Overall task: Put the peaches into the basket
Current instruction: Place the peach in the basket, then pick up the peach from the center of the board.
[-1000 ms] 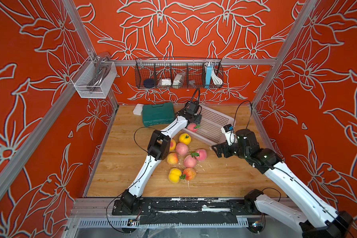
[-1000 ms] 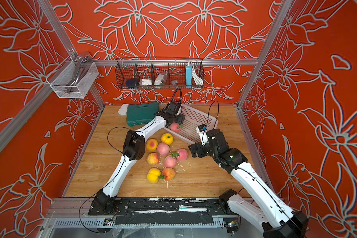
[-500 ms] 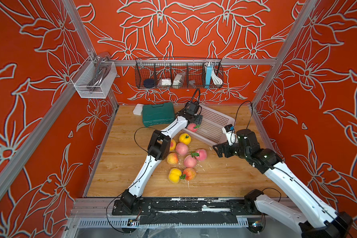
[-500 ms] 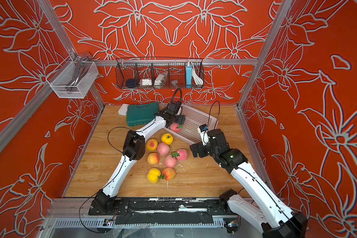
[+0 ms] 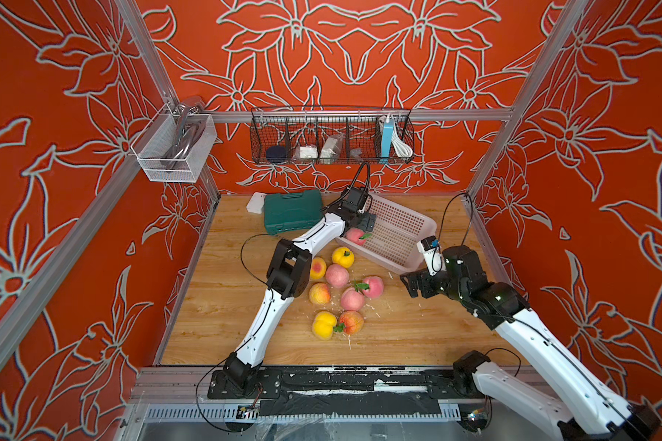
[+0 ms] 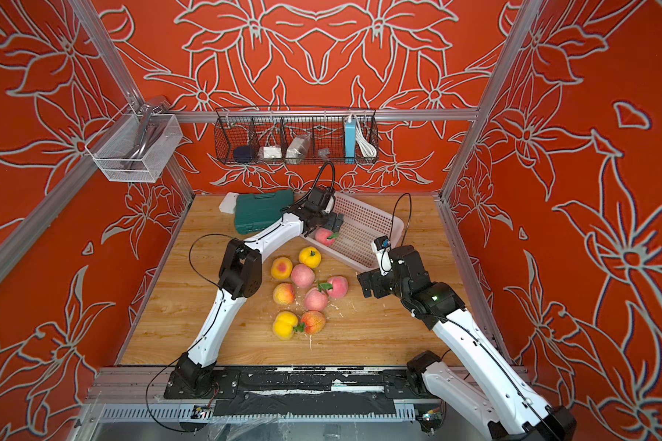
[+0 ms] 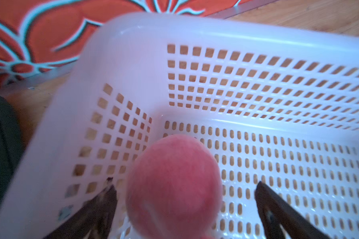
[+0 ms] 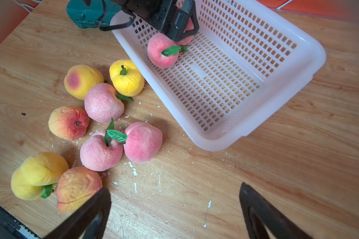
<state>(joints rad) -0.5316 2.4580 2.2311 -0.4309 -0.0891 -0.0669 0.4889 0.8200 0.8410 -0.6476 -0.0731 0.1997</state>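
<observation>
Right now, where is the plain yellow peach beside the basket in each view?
Top view: yellow peach near centre, beside the basket's long wall.
Top view: same place.
Left wrist: not in view.
Right wrist: beside that wall, by a pink peach.
Shared landmark: the basket, in every view.

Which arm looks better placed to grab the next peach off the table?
Probably the right. Its open right gripper hovers just beside the nearest loose pink peach, while the left gripper is over the basket, jaws open around another peach.
</observation>
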